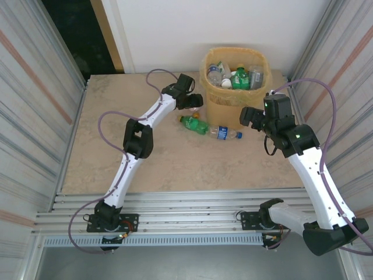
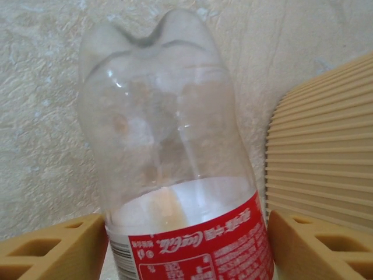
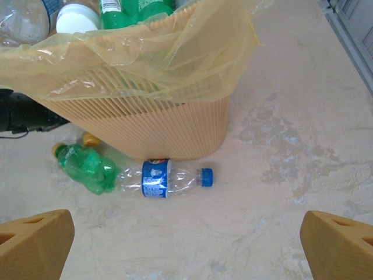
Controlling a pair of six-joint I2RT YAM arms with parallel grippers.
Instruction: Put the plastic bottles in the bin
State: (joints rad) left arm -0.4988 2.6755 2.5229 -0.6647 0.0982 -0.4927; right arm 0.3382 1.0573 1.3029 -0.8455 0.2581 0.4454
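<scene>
Plastic bottles (image 1: 194,123) (image 1: 224,133) (2) lie by the bin (image 1: 224,106); left tool (image 2: 185,242) pinches a cola bottle (image 2: 169,146), right tool (image 3: 186,242) spread.

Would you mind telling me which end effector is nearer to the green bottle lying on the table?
Left. The left end effector hangs just beyond the green bottle, beside the bin; the right end effector sits well off to its right, past the blue-labelled bottle.
</scene>
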